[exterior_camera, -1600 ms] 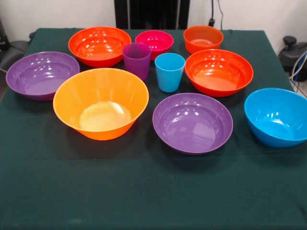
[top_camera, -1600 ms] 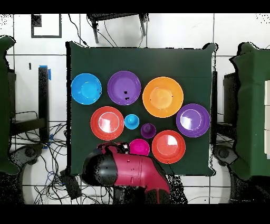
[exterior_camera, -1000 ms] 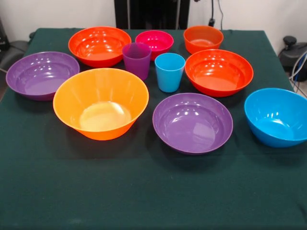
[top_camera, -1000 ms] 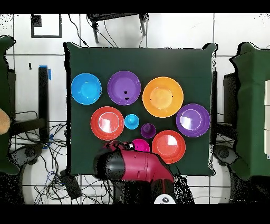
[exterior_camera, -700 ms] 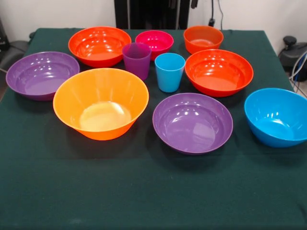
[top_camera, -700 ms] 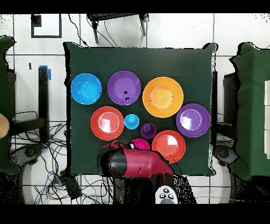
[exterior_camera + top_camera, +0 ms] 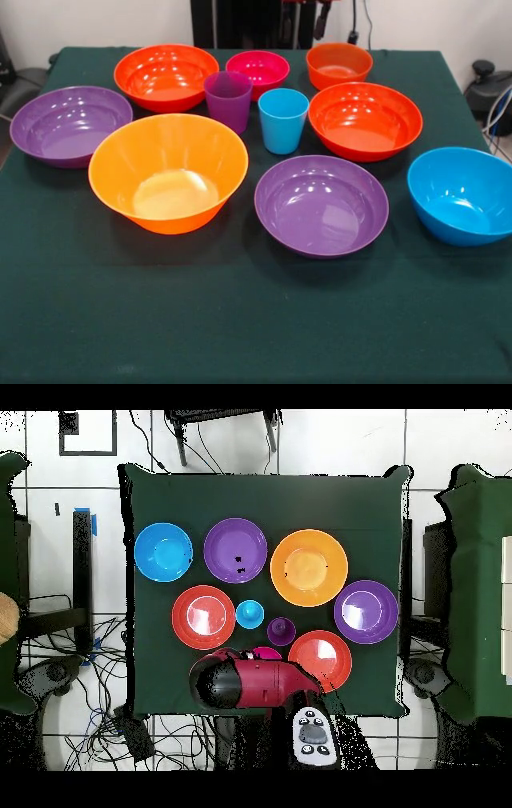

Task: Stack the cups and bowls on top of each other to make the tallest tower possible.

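Note:
All the bowls and cups stand apart and upright on the green table. The front view shows the big orange bowl (image 7: 168,172), two purple bowls (image 7: 70,126) (image 7: 322,204), the blue bowl (image 7: 462,194), two red-orange bowls (image 7: 166,76) (image 7: 365,120), the magenta bowl (image 7: 258,68) and the small orange bowl (image 7: 339,64). The purple cup (image 7: 228,100) and the light blue cup (image 7: 282,120) stand side by side in the middle. The gripper (image 7: 320,18) shows only at the top edge, above and behind the small orange bowl. In the overhead view the arm (image 7: 250,682) hides the small orange bowl and most of the magenta bowl (image 7: 266,652).
The table (image 7: 240,320) is covered in dark green cloth. Green-covered furniture (image 7: 470,584) stands beside it. Cables lie on the floor by the robot's base (image 7: 90,674). A tan rounded shape (image 7: 6,620) shows at the overhead view's left edge.
The arm has swung out over the table's robot side and now covers most of the magenta bowl in the overhead view. Its gripper now shows at the front view's top edge. No bowl or cup moved.

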You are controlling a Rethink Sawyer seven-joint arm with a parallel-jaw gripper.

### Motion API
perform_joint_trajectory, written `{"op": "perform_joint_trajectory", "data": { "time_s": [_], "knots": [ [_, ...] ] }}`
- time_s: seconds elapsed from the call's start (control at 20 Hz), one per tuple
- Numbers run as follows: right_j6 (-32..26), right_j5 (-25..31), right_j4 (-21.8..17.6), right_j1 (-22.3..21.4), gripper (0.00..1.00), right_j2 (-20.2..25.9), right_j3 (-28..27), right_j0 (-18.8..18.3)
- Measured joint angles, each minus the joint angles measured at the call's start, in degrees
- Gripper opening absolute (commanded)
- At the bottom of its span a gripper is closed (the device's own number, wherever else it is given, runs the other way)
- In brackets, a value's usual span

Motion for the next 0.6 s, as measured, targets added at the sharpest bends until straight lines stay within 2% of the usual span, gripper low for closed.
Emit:
{"op": "perform_joint_trajectory", "data": {
  "time_s": [0.6],
  "knots": [
    [0.00,-4.37,-2.29,7.56,1.00,0.05,-2.97,-1.46]
  ]
}}
